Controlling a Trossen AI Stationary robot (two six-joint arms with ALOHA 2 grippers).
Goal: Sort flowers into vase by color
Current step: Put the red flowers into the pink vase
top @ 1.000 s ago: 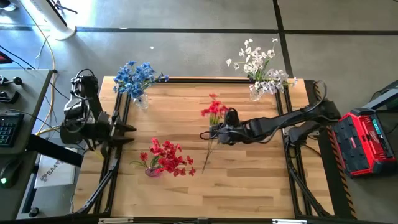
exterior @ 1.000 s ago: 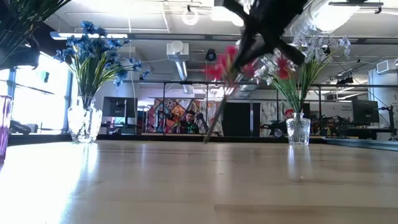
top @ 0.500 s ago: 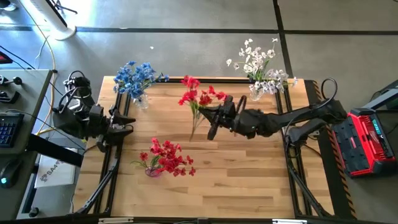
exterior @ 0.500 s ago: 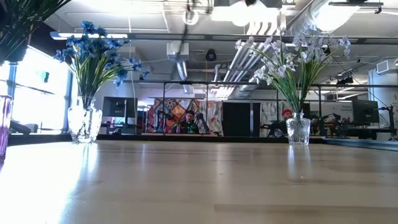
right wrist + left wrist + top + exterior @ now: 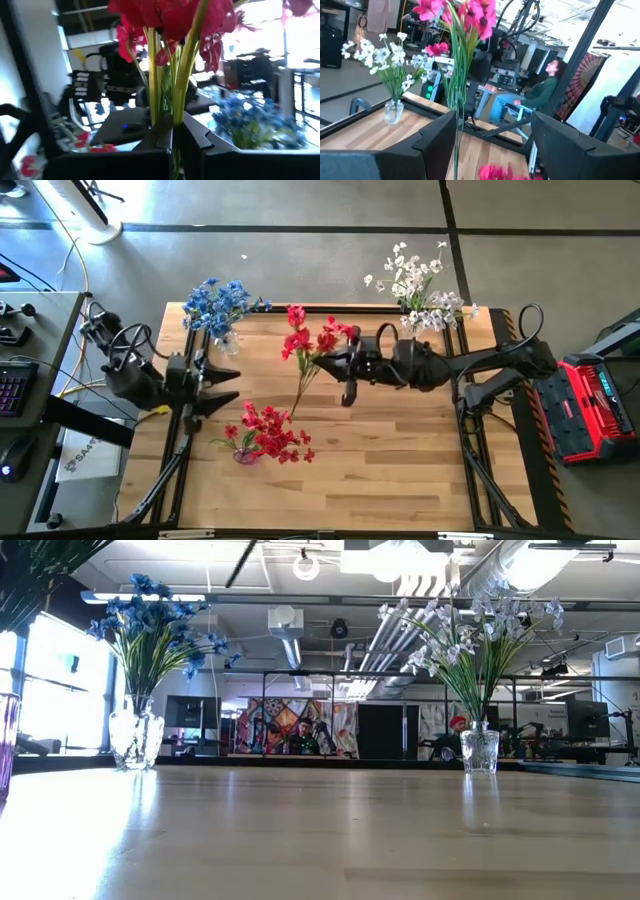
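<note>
My right gripper (image 5: pixel 326 361) is over the middle of the table, shut on a red flower spray (image 5: pixel 302 338) that it holds in the air. The spray's thin green stem (image 5: pixel 296 400) trails toward the near edge. My left gripper (image 5: pixel 231 383) is open at the table's left edge and points toward the spray. In its wrist view the spray (image 5: pixel 456 30) stands beyond the open fingers. A vase of red flowers (image 5: pixel 266 434) stands near the left front. The blue flowers' vase (image 5: pixel 218 308) is at the far left and the white flowers' vase (image 5: pixel 420 298) at the far right. My right gripper pinches the red spray's green stems (image 5: pixel 175 107) between its two fingers, just below the blossoms. The fingers come level from the table's right and lie across the stems. The spray is lifted clear, blossoms uppermost, and the long stem hangs free below.
The low view shows the blue vase (image 5: pixel 135 737), the white vase (image 5: pixel 480 751) and a purple vase's edge (image 5: pixel 5 745) standing on the wood top. Black frame rails (image 5: pixel 190 430) run along the left and right table sides. A seated person (image 5: pixel 535 97) is beyond the table.
My right gripper has risen and drawn toward the table's far-left, lifting the red spray. Its stem end hung just above the table before and is now higher, with the blossoms swung toward the left. My left gripper has swung in toward the table and the spray.
</note>
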